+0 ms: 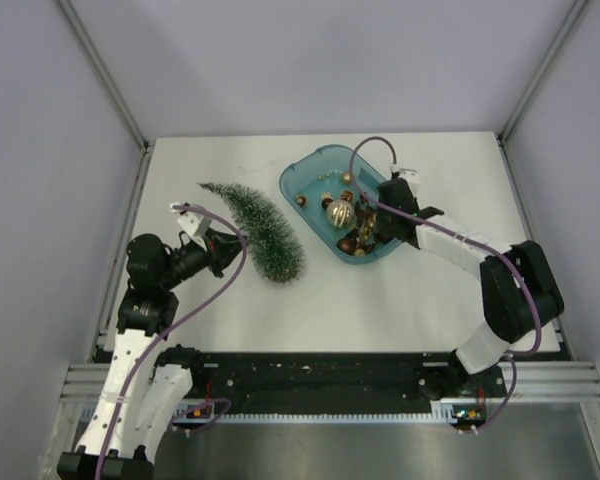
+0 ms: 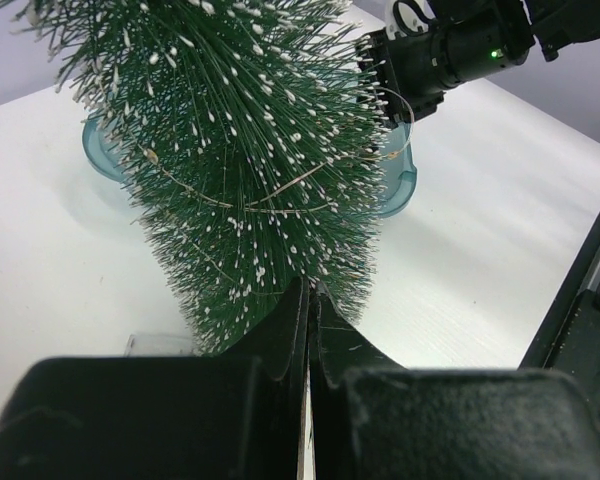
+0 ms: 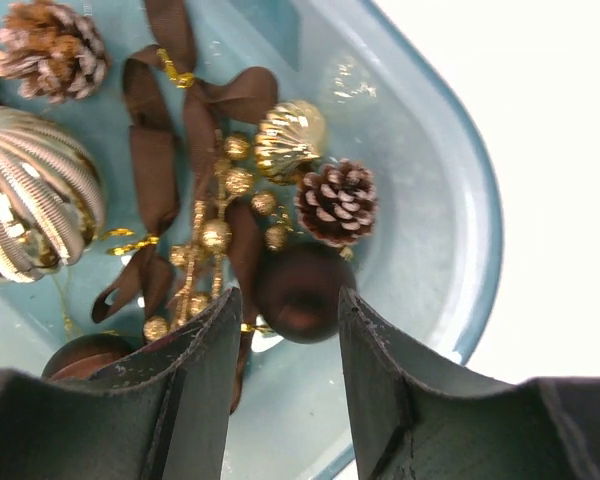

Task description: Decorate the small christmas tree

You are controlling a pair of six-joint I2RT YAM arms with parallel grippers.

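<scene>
The small christmas tree [image 1: 260,228] is upright above the white table, tip up and wide end down. It fills the left wrist view [image 2: 250,160], frosted green with a thin wire across it. My left gripper [image 1: 220,248] is shut, its tips [image 2: 308,292] touching the lower bristles. My right gripper [image 1: 368,218] is open inside the teal tray [image 1: 305,172]. Its jaws [image 3: 285,298] stand on either side of a dark brown ball ornament [image 3: 300,290], not closed on it.
The tray [image 3: 430,200] holds a large ribbed gold ball [image 3: 30,200], a small gold ball [image 3: 288,135], two pine cones [image 3: 337,203], and a brown ribbon with gold beads [image 3: 160,150]. Grey walls flank the table. The right arm [image 2: 450,50] shows behind the tree.
</scene>
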